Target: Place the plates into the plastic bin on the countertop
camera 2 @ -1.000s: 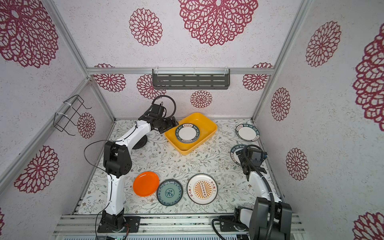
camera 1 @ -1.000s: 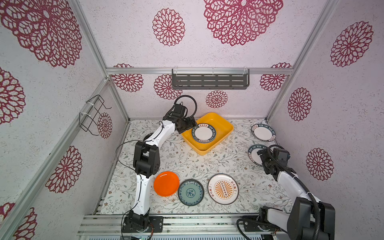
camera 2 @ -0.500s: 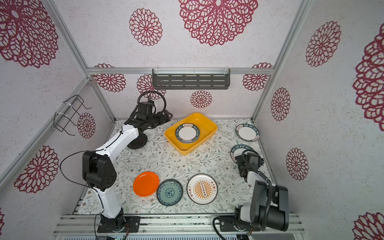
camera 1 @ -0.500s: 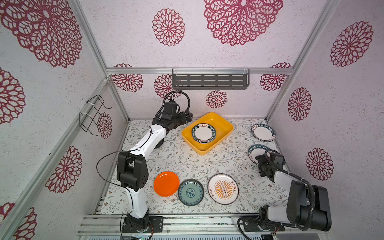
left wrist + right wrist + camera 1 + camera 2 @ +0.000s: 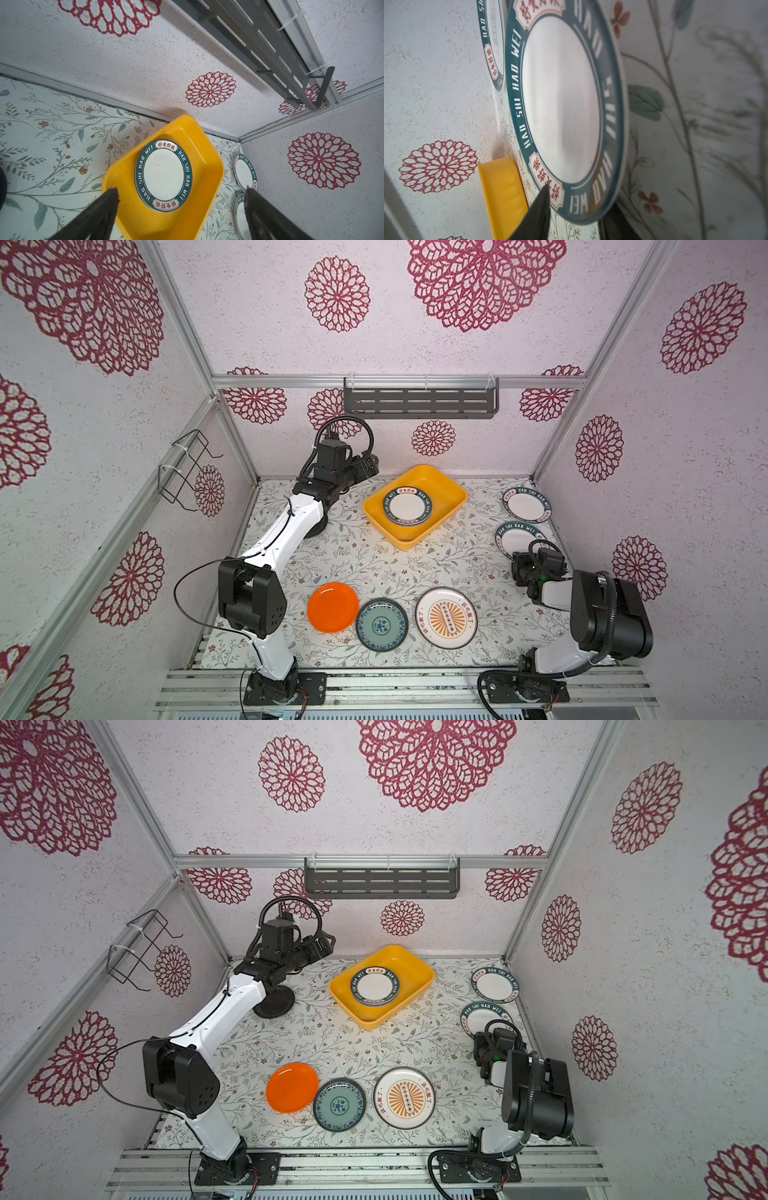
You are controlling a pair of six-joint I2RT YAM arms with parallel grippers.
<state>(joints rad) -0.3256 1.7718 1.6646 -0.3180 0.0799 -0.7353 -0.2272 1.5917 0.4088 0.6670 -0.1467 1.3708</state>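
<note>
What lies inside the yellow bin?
A lettered-rim plate lies on top of a stack in the bin. Only rim edges of the lower plates show; their faces and number are covered.

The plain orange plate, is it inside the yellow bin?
No, in a top view the orange plate lies on the countertop beside the teal plate, away from the yellow bin.

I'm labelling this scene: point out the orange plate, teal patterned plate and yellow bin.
orange plate (image 5: 332, 608), in a top view, its centre
teal patterned plate (image 5: 382, 625), in a top view, its central medallion
yellow bin (image 5: 443, 491), in a top view, its bare floor
</note>
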